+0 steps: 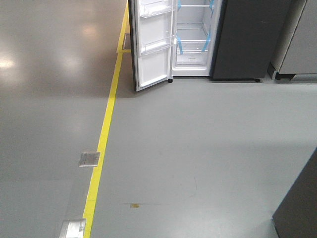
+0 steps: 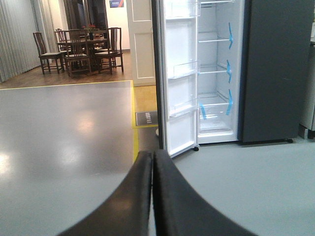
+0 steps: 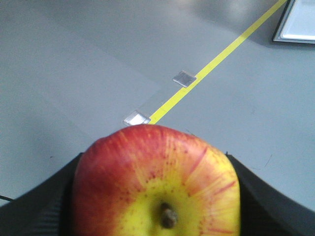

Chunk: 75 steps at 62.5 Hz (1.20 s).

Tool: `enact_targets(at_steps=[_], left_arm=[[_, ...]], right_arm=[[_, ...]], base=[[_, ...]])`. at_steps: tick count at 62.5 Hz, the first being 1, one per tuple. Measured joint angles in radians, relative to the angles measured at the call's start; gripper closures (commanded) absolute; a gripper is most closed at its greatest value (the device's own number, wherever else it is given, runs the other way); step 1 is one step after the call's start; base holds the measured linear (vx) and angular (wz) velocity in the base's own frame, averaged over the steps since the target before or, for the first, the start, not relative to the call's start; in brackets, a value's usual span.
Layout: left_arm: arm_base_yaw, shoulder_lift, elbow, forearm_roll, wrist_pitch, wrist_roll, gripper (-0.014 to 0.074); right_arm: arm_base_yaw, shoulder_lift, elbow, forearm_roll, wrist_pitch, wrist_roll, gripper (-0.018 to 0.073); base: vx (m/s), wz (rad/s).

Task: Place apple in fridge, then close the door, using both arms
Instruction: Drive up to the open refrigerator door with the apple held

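The red apple (image 3: 157, 182), with its yellow patch and stem facing the camera, fills the bottom of the right wrist view. My right gripper (image 3: 156, 162) is shut on it, with a black finger (image 3: 39, 206) on either side. My left gripper (image 2: 153, 160) is shut and empty, its two black fingers pressed together and pointing at the fridge (image 2: 214, 73). The fridge stands across the floor with its white interior and blue tape strips showing. Its door (image 1: 153, 44) is swung wide open to the left, its clear bins visible. Neither gripper appears in the front view.
A yellow floor line (image 1: 104, 134) runs toward the door's left side, with metal floor plates (image 1: 89, 159) on it. A grey cabinet (image 1: 299, 44) stands right of the fridge. A dark panel (image 1: 297, 208) is at the near right. Chairs and a table (image 2: 83, 49) stand far left.
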Motion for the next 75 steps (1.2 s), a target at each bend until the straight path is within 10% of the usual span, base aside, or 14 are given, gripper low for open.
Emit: enact_targets(at_steps=[75], left_arm=[[0.0, 0.0, 0.0, 0.0, 0.0, 0.0, 0.0603]], right_arm=[[0.0, 0.0, 0.0, 0.0, 0.0, 0.0, 0.0204]], base=[[0.32, 0.01]])
